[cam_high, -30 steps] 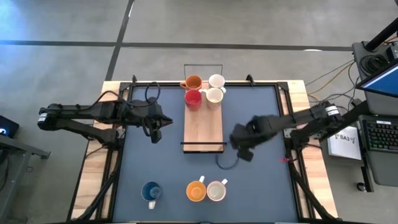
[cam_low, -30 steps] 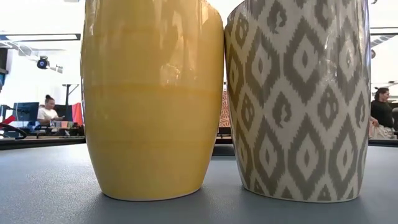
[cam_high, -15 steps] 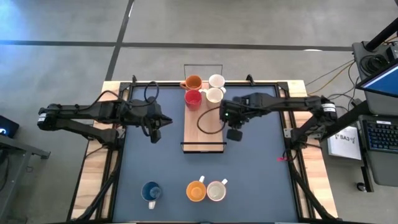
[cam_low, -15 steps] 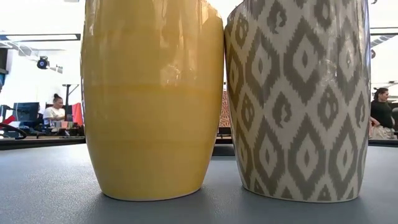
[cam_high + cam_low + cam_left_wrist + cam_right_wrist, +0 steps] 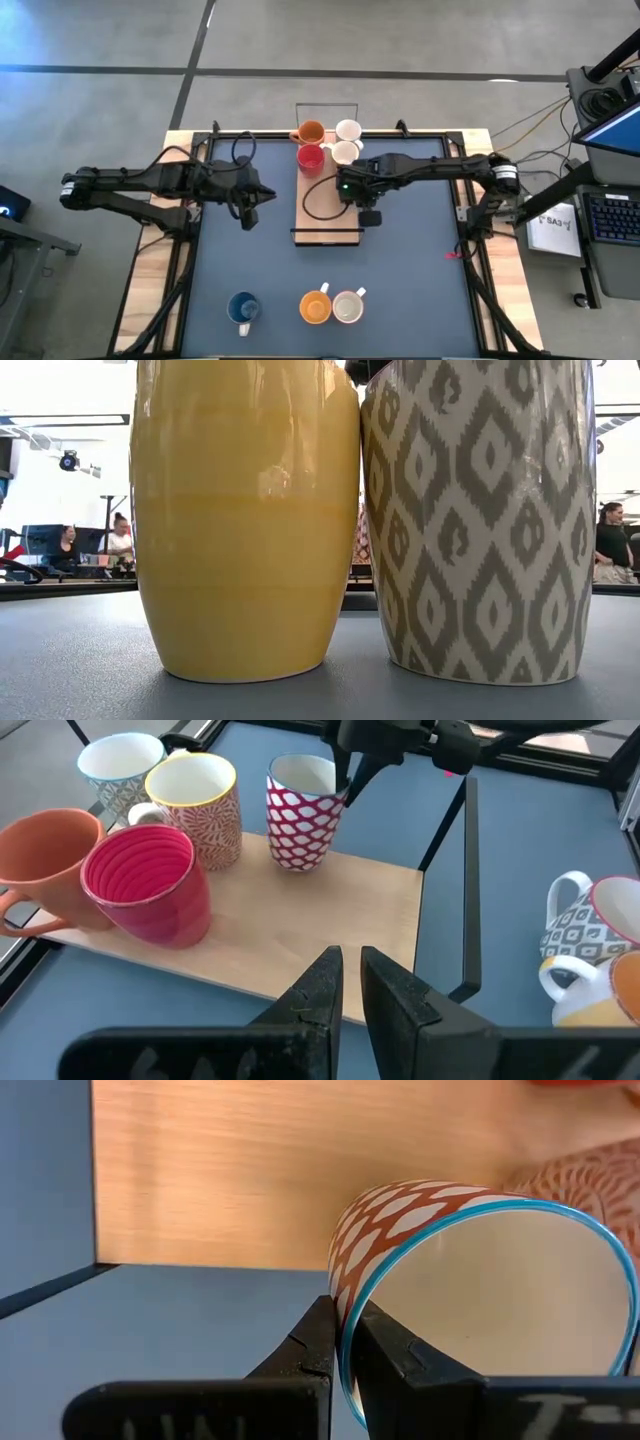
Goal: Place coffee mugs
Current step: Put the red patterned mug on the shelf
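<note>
Red-patterned mug (image 5: pixel 302 812) rests on wooden board (image 5: pixel 330 935), right gripper (image 5: pixel 343 1342) pinching its rim, likely to set it beside yellow-rimmed white mug (image 5: pixel 150 885). Left gripper (image 5: pixel 348 982) waits off board, fingers nearly together, empty.

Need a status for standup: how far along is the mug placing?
Done: four mugs stand on the wooden board, the orange, red and two white ones. In hand: the right gripper is shut on the rim of a red-patterned mug, on or just above the board. Left: three mugs at the table's near edge, blue, orange, white. The left gripper waits beside the board.
</note>
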